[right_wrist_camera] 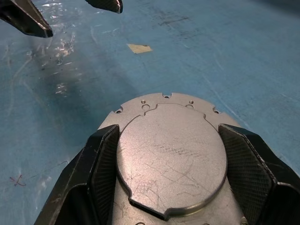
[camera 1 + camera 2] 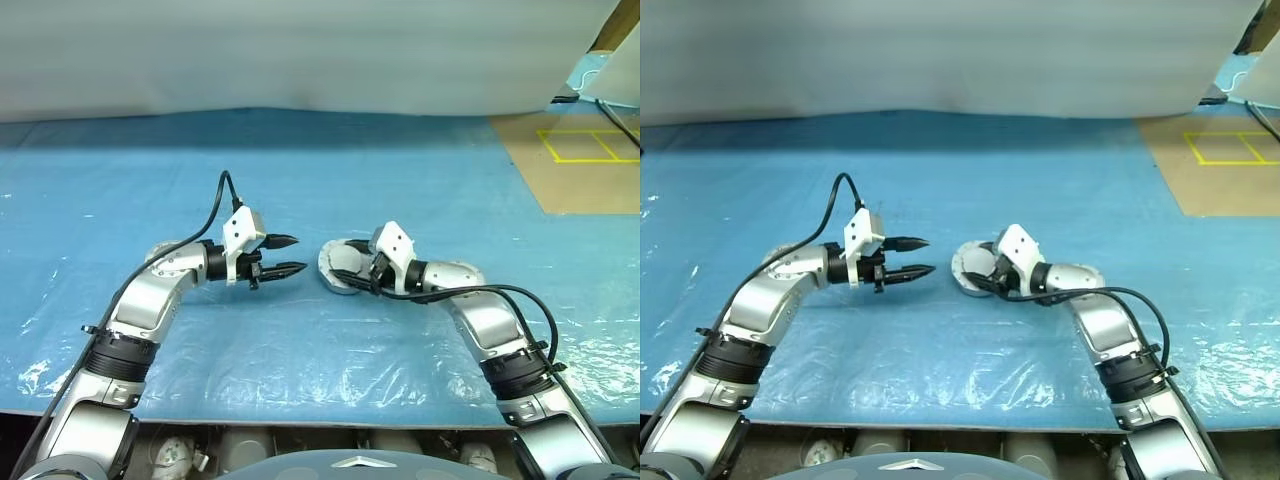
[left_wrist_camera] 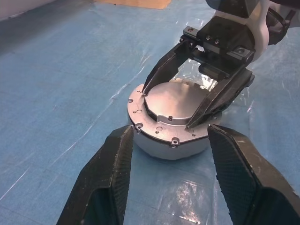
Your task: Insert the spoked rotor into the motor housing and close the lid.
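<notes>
The motor housing [image 3: 168, 151], a shallow round silver can, sits on the blue sheet with the lid [image 3: 174, 104] lying flat on top, smooth face and raised centre up. My right gripper [image 2: 350, 272] reaches in from the right, its two black fingers [image 1: 105, 159] pressed against opposite sides of the lid's raised centre. My left gripper [image 2: 286, 254] hovers open just left of the housing, pointing at it, with nothing between its fingers. The spoked rotor is hidden.
A blue plastic sheet [image 2: 300, 170] covers the table. A brown board with yellow tape squares [image 2: 585, 150] lies at the back right. A small tan scrap [image 1: 139, 48] lies on the sheet beyond the housing. The table's front edge [image 2: 320, 415] runs near me.
</notes>
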Action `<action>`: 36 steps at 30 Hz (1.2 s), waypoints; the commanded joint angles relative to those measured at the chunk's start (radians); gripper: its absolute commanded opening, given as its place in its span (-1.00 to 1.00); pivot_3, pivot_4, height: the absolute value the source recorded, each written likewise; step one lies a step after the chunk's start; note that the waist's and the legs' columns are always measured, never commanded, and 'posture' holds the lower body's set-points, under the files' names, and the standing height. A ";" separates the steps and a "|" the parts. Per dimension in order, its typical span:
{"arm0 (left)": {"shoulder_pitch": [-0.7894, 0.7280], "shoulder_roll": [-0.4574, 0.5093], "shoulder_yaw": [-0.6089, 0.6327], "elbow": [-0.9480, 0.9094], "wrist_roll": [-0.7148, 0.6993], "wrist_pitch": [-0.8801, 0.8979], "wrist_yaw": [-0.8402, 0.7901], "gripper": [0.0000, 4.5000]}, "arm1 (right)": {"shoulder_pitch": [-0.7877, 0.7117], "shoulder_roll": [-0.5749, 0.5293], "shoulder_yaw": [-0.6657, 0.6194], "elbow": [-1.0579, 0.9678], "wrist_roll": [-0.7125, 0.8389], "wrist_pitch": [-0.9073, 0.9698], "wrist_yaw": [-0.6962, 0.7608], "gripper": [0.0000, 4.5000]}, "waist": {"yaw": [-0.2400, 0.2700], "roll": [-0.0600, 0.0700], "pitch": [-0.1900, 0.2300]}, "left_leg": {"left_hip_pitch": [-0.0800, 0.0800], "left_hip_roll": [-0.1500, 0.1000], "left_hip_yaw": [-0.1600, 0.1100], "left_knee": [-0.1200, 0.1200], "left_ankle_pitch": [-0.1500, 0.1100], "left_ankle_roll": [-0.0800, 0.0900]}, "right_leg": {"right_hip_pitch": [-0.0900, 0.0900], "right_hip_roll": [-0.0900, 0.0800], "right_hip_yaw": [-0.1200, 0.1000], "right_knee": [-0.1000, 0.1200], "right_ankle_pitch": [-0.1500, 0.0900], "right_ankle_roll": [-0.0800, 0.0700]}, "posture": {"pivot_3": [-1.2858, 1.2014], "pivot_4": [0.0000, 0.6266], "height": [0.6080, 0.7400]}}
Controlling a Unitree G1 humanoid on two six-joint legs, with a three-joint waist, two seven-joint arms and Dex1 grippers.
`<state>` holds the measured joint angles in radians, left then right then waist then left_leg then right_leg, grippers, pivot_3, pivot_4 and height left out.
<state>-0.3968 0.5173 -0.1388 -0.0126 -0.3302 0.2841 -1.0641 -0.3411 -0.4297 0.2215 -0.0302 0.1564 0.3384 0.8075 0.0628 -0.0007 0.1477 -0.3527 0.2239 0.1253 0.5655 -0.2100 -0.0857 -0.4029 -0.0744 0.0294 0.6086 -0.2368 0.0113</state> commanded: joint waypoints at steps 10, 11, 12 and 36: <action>-0.008 -0.006 0.003 -0.033 -0.003 -0.010 0.005 0.18 | 0.007 0.019 0.034 0.081 -0.058 0.038 -0.043 0.32 | -0.001 0.000 0.000 | 0.001 0.000 0.000 -0.001 0.000 0.000 | 0.000 0.000 0.000 0.000 0.000 0.000 | 0.03 -0.52 1.00; -0.007 -0.006 0.003 -0.033 -0.002 -0.011 0.006 0.18 | 0.010 0.022 0.041 0.090 -0.064 0.048 -0.048 0.32 | -0.002 0.000 0.000 | 0.001 0.000 0.000 -0.001 0.000 0.000 | 0.001 0.000 0.000 0.000 0.000 -0.001 | 0.03 -0.52 1.00; -0.007 -0.006 0.003 -0.033 -0.002 -0.011 0.006 0.18 | 0.014 0.024 0.050 0.094 -0.069 0.056 -0.051 0.32 | -0.003 0.000 0.000 | 0.002 0.000 0.000 -0.001 0.000 0.000 | 0.001 0.000 0.000 0.000 -0.001 -0.002 | 0.03 -0.52 1.00; -0.041 -0.025 -0.023 0.039 0.063 -0.030 0.056 0.18 | 0.037 0.027 0.062 0.089 -0.022 0.254 -0.075 0.32 | -0.012 -0.005 -0.013 | 0.012 0.000 0.001 -0.005 -0.003 0.004 | 0.014 -0.002 0.001 -0.002 -0.006 0.003 | 0.03 -0.52 1.00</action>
<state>-0.4076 0.5000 -0.1576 0.0040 -0.3024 0.2766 -1.0390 -0.3750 -0.3846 0.2592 0.0003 0.1257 0.4868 0.7047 0.0508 -0.0057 0.1348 -0.3424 0.2239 0.1258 0.5605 -0.2128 -0.0814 -0.3900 -0.0759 0.0298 0.6057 -0.2418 0.0121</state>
